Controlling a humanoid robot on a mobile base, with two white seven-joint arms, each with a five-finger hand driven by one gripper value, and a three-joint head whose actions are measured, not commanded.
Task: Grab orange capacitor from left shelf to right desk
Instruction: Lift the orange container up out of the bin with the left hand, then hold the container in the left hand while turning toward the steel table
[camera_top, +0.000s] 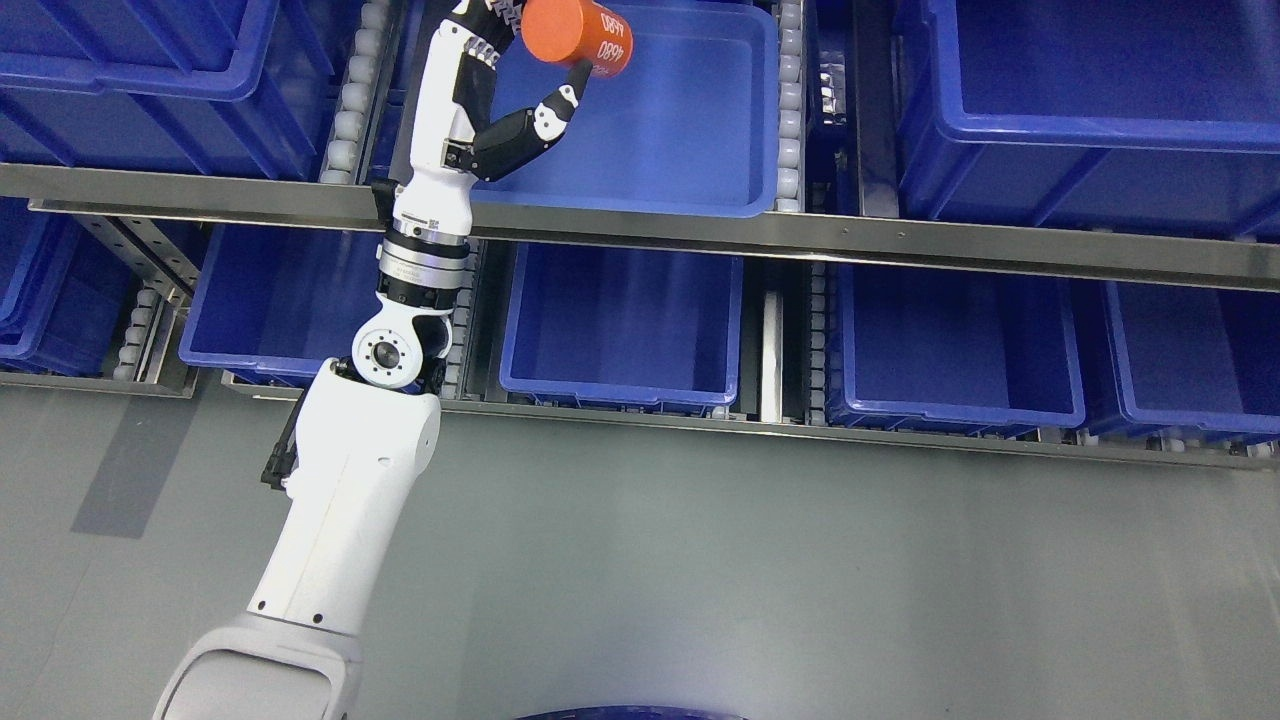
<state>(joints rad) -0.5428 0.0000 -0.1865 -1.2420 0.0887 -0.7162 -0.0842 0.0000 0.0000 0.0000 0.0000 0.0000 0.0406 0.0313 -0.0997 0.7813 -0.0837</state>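
Currently listed: orange capacitor (577, 34), gripped in the left hand (520, 60) above the upper blue bin (700, 190) on the shelf (800, 235), long axis pointing right, bench out of view.

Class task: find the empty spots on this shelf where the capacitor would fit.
The left hand holds the capacitor over the upper bin, whose floor is bare. The lower middle bin and its right neighbour look empty too. Roller rails between bins are narrow.
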